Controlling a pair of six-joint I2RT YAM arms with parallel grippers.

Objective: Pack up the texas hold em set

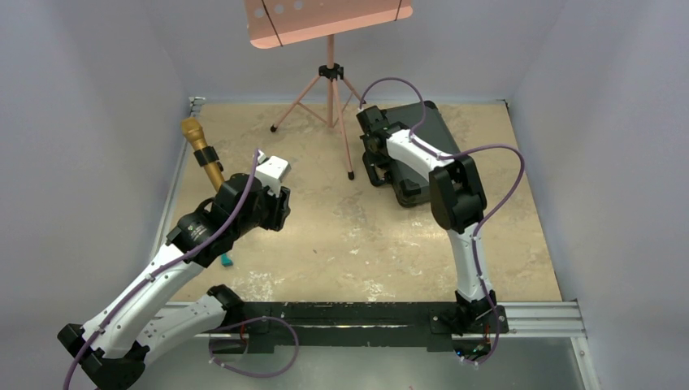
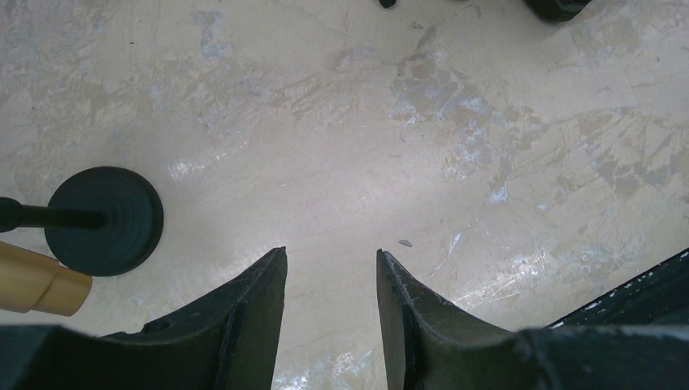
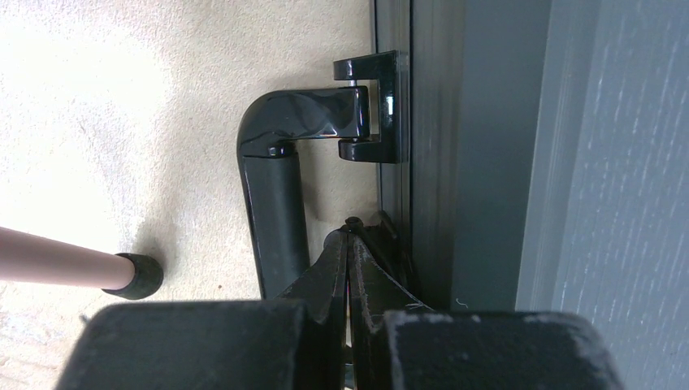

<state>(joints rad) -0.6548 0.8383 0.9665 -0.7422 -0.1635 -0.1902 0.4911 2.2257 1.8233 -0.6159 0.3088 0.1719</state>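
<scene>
The black hard case (image 1: pixel 426 146) lies shut at the back right of the table. In the right wrist view its side (image 3: pixel 431 162) and glossy black handle (image 3: pixel 272 211) fill the frame. My right gripper (image 3: pixel 349 231) is shut with nothing seen between its fingers. Its tips sit in the gap between the handle and the case side, at the case's left edge in the top view (image 1: pixel 375 158). My left gripper (image 2: pixel 331 256) is open and empty over bare tabletop at centre left (image 1: pixel 283 211). No chips, card decks or button are in view.
A gold microphone (image 1: pixel 203 150) lies at the left; its black round base (image 2: pixel 104 219) shows beside my left fingers. A small teal piece (image 1: pixel 225 261) lies near the left arm. A pink tripod stand (image 1: pixel 329 89) stands at the back.
</scene>
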